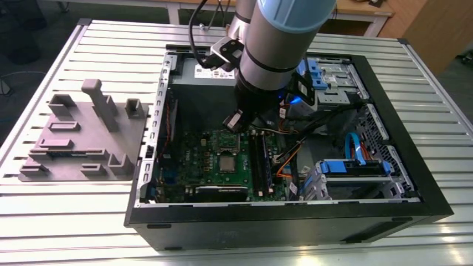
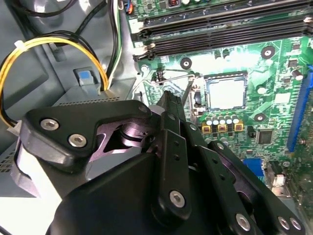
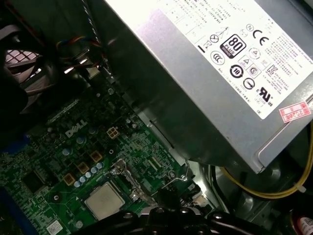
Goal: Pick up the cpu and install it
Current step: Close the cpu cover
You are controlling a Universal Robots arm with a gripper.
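The cpu (image 1: 225, 162) lies flat in its socket on the green motherboard (image 1: 194, 166), silver top up. In both wrist views the cpu (image 2: 226, 94) (image 3: 104, 200) sits inside the socket frame, with a thin metal latch lever (image 2: 172, 78) beside it. My gripper (image 1: 235, 123) hangs inside the open computer case, above the board's far edge. Its black fingers come together at one tip, so the gripper (image 2: 168, 100) is shut and holds nothing. That tip is by the lever, a short way from the cpu. The gripper (image 3: 168, 196) also shows as a dark shape at the picture's edge.
A grey power supply box (image 3: 205, 73) with a white label stands close over the board. Black memory slots (image 2: 220, 34) run beside the socket. Yellow cables (image 2: 49, 44) loop near the gripper. Blue drive cages (image 1: 355, 166) sit at the exterior view's right. A grey fixture plate (image 1: 81, 138) lies outside the case.
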